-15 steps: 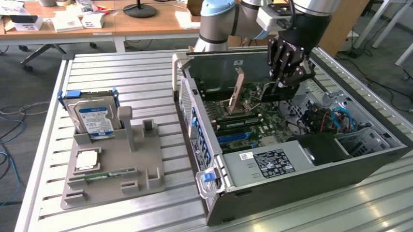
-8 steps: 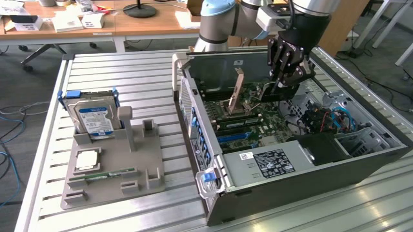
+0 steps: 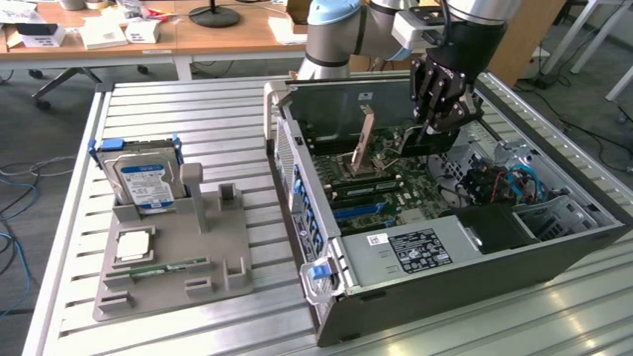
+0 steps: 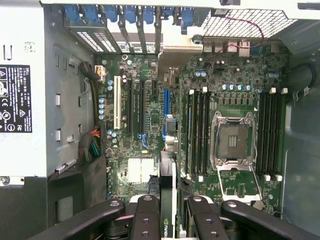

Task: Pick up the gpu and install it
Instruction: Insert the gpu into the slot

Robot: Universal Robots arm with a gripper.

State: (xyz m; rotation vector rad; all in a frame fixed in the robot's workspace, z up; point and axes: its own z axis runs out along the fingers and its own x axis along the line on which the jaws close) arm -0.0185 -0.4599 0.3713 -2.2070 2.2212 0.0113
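The gripper point(image 3: 436, 127) clamps the gpu point(image 4: 167, 182) above the motherboard point(image 3: 393, 187); a skewed descent could jam against the slot point(image 3: 358, 210) at its 7 o'clock.

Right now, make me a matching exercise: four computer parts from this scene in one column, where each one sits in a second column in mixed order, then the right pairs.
Things:
1. gpu
2. hard drive
3. memory stick
4. power supply

Places:
A. lying flat on the grey holder
B. inside the computer case, beside the motherboard
C. held in the gripper above the motherboard
D. standing upright in the grey holder

Pairs: 1-C, 2-D, 3-A, 4-B
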